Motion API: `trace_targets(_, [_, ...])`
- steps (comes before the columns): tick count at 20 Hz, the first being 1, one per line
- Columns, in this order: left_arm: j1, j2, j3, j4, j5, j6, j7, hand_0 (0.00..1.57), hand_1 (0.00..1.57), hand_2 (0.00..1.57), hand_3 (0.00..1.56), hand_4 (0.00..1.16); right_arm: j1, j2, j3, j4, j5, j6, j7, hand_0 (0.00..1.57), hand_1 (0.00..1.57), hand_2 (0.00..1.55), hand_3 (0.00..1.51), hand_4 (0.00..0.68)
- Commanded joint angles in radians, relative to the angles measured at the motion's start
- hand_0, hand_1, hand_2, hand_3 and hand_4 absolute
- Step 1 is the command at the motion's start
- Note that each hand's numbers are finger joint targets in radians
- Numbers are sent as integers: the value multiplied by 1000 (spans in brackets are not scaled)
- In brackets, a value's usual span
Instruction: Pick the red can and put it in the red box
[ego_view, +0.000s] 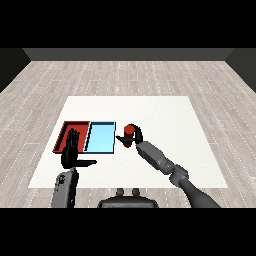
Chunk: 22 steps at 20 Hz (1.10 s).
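Right robot hand (136, 136) curls round the red can (129, 133), no label readable, just beside the light blue tray (101, 138).

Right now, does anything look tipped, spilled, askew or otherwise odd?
Nothing stands out. The red can is upright in the right hand, just right of the light blue tray. The red tray lies square beside it; the left hand is open.

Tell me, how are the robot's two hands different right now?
The right hand is curled round the red can, just right of the light blue tray; the left hand holds nothing. The left hand's fingers are straight, over the red tray; the right hand's are bent. Both are black on grey forearms.
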Motion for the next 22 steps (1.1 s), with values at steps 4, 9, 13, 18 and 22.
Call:
trace_targets(4, [54,-28,-84,-67,-61,10,18,0,0,0,0,0,57,-195,15,-338,93,-81,92,1520,1520,1457,1377,557])
trace_targets(9, [41,-34,-142,-116,-28,-25,156,0,0,0,0,0,128,-290,30,-579,162,-149,132,1529,1529,1461,1393,580])
trace_targets(13, [10,-60,-235,-167,-62,23,259,0,0,0,0,0,175,-390,14,-753,206,-203,198,1519,1519,1466,1398,568])
trace_targets(18, [14,-60,-295,-149,-84,87,246,0,0,0,0,0,190,-389,-84,-739,298,-114,255,1519,1519,1466,1398,568])
trace_targets(22, [-49,-61,-354,-174,-106,143,365,0,0,0,0,0,274,-488,-53,-988,366,-231,323,1504,1504,1462,1403,581])
